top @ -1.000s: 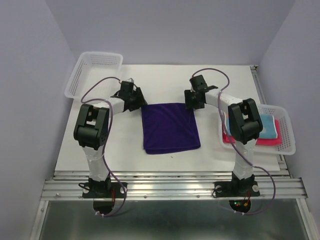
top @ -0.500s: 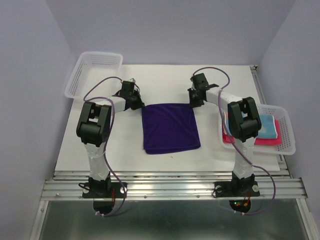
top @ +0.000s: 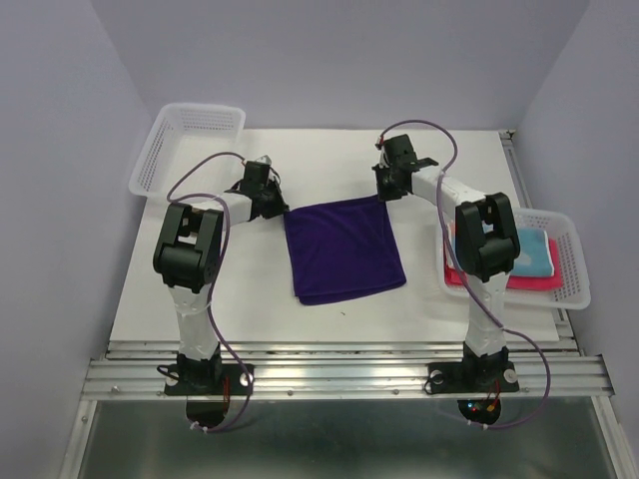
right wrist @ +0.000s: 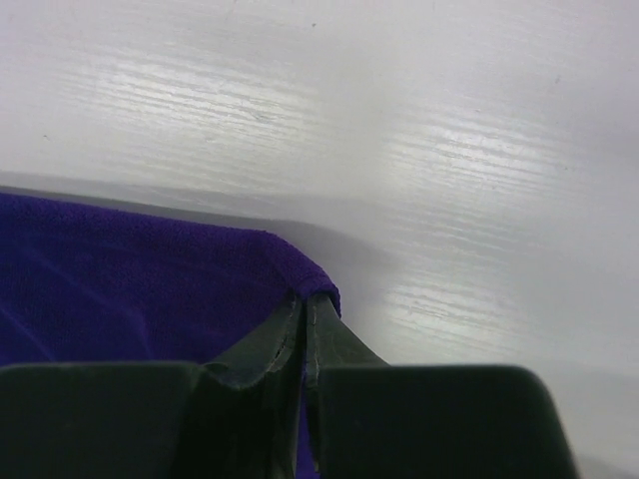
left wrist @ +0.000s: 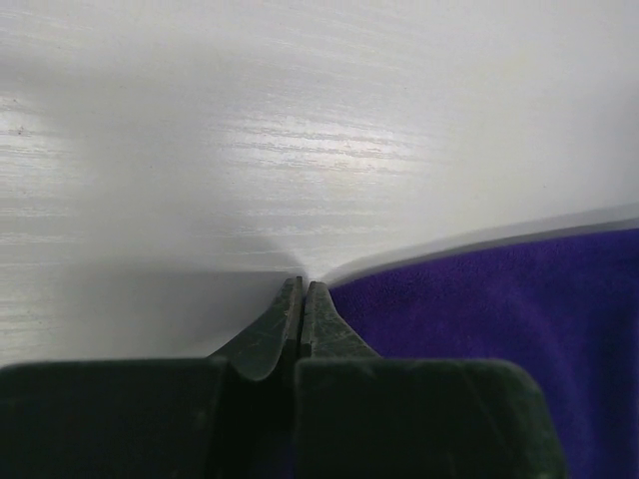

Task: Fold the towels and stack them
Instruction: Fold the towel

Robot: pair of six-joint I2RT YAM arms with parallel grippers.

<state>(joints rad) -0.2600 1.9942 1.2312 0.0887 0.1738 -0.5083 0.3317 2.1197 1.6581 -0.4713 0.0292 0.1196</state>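
Left hand [left wrist: 302,291], right hand [right wrist: 304,299], both clenched

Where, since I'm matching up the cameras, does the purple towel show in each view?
Top external: purple towel at centre, on the white table.
Left wrist: lower right, corner pinched in left claw.
Right wrist: lower left, corner pinched in right claw.
Shared landmark: the white table.
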